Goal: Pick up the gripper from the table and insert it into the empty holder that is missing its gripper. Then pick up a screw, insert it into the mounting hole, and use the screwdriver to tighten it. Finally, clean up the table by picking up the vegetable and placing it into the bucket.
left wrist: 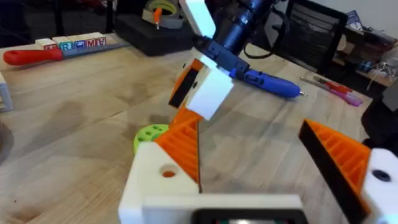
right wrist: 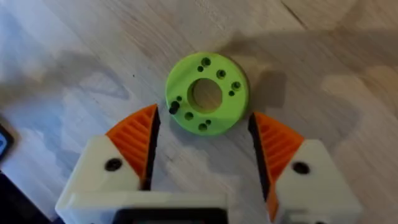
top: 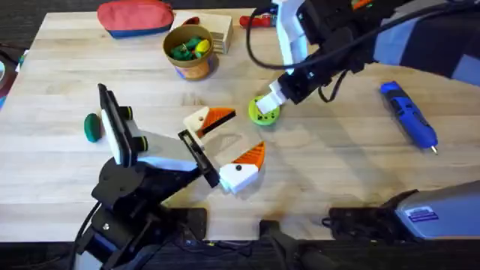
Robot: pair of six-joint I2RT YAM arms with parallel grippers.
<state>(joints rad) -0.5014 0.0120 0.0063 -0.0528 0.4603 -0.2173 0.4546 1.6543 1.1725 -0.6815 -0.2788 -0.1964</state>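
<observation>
The right hand (right wrist: 204,118) hangs low over the desk (top: 337,172) with its two orange-padded fingers spread wide and nothing held between them. A lime-green disc with holes (right wrist: 233,102) lies flat in the gap, touching neither pad. At the rim of this disc, on the side of one finger, sits a small dark screw (right wrist: 174,107); I cannot tell whether it stands in a hole or lies loose. I judge this screw to be light, hard and very small, so it can easily slip or tip away. The pads should close on its short body, squarely and slowly, and not press the disc, which is light and may slide on the smooth wood. Further out, the left hand (top: 241,133) rests near the middle of the desk, also wide open and empty. On one of its fingers the white holder (top: 196,120) already carries the orange gripper (top: 220,116), and its mounting hole looks pale and unfilled, while the hole of the other finger is dark. The blue screwdriver (top: 409,114) lies well apart on the right side; its thick barrel seems a good place to take it. The dark green vegetable (top: 92,127) lies at the left side, far from the bucket (top: 191,69).
</observation>
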